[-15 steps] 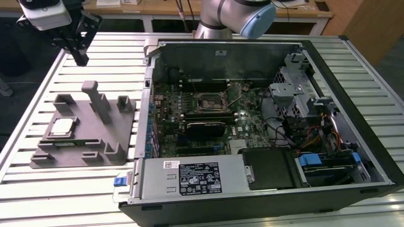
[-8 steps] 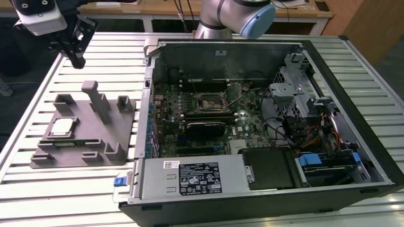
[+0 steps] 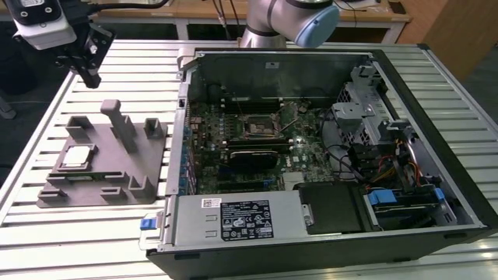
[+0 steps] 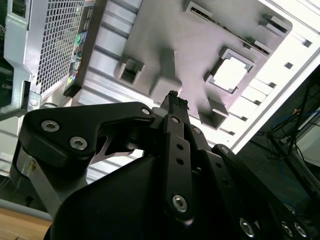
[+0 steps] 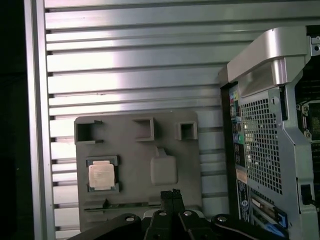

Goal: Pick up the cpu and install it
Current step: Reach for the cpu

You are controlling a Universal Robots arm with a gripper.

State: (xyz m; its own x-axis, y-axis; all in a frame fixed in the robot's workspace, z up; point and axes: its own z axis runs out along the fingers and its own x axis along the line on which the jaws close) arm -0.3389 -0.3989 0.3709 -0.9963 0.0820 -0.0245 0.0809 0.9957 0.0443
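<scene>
Pincer (image 3: 87,79) closed and empty, hanging above a slatted metal table (image 3: 132,55), well apart from the cpu (image 3: 76,156).

In both wrist views the two black fingertips (image 5: 166,194) meet with nothing between them and touch nothing. The cpu, a small pale square chip, lies flat in a recess of a grey fixture tray (image 3: 93,195) with upright posts. The tray sits on the table just beside an open computer case (image 3: 272,64), on the exterior view's left. A dark square socket (image 3: 255,124) sits mid-board inside the case, though its details are hard to make out. A black-and-white label (image 3: 246,220) covers the silver power supply (image 3: 195,224) (its print is too small to read). The arm (image 3: 292,20) is cut off by the upper edge of the exterior view.
</scene>
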